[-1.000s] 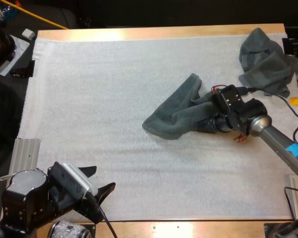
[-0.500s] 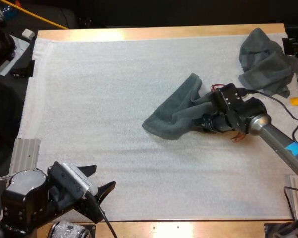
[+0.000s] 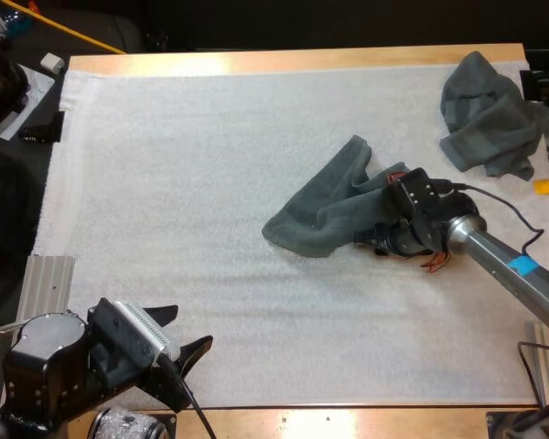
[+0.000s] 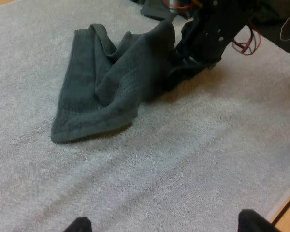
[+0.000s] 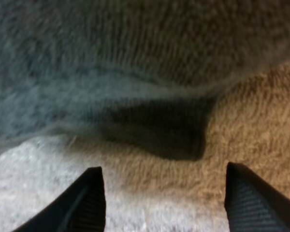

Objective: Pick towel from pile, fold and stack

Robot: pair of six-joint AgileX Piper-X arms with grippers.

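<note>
Right hand is now sitting lower and nearer to us than a second ago, its arm swinging down across the mat. The towel is keeping its place and shape meanwhile.

We are reading the right fingers as apart and clear of cloth. The right wrist camera is showing them either side of bare mat, with the towel's edge lifting just ahead and casting a shadow.

So the towel is lying loose and crumpled mid-mat, well apart from the pile at the far right corner.

Left hand is waiting at the near left edge, fingers apart, holding nothing.

Judgement: the pick from the pile is looking done. We are taking the right hand to be lining up on the towel's near right edge for a fresh grasp, with folding not yet begun.

Risk: pinching mat along with cloth.
</note>
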